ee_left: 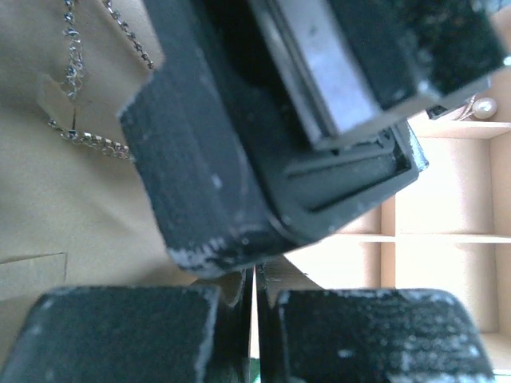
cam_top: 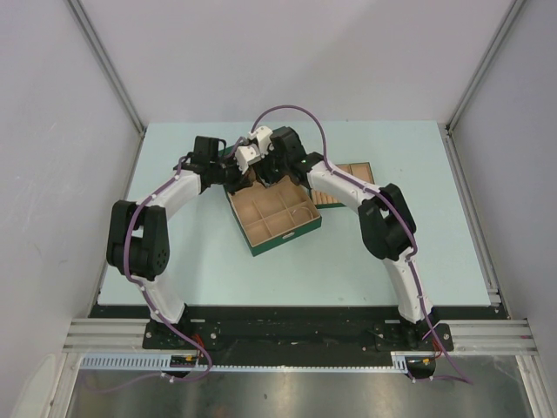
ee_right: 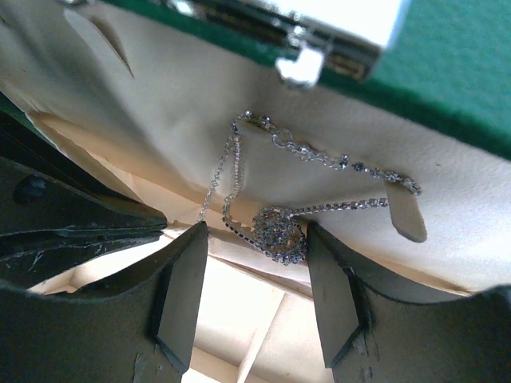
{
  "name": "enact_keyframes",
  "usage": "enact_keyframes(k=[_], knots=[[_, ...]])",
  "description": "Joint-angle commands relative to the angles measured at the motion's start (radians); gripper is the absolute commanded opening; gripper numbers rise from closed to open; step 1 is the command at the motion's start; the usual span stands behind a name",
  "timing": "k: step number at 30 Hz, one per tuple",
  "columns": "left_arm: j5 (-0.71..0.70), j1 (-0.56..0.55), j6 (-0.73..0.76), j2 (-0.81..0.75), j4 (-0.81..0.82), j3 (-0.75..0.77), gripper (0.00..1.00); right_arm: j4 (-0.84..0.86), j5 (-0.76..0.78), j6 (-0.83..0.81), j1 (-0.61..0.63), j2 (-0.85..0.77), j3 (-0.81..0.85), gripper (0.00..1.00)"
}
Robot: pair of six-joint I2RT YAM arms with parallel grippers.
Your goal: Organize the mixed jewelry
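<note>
Between grey walls [cam_top: 52,104] lies a pale-green table [cam_top: 218,270].

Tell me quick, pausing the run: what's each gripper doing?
Left gripper: shut; holding anything cannot be told.
Right gripper: open, straddling the necklace pendant, not gripping it.

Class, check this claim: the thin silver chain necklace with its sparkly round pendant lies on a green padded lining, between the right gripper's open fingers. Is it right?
The padded lining is cream, not green, as the right wrist view shows. The rest holds: the silver chain necklace lies on it, its pendant between the open right gripper's fingers.
</note>
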Motion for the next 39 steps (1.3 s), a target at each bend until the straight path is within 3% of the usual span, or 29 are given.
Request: enact_keyframes(k=[1, 22, 32, 39], knots=[[0.144, -0.016, 0.004, -0.073, 0.032, 0.056, 0.00, 0.018, -0.010, -0.012, 0.036, 0.036, 0.036, 0.57], [0.132, -0.016, -0.002, -0.072, 0.034, 0.074, 0.00, -0.009, 0.058, -0.025, 0.018, -0.056, 0.071, 0.68], [0.182, -0.018, 0.035, -0.059, -0.071, 0.119, 0.00, -0.043, 0.067, -0.019, 0.003, -0.023, 0.147, 0.71], [0.173, -0.019, 0.035, -0.075, -0.051, 0.090, 0.00, -0.054, 0.076, -0.021, 0.000, -0.024, 0.158, 0.72]])
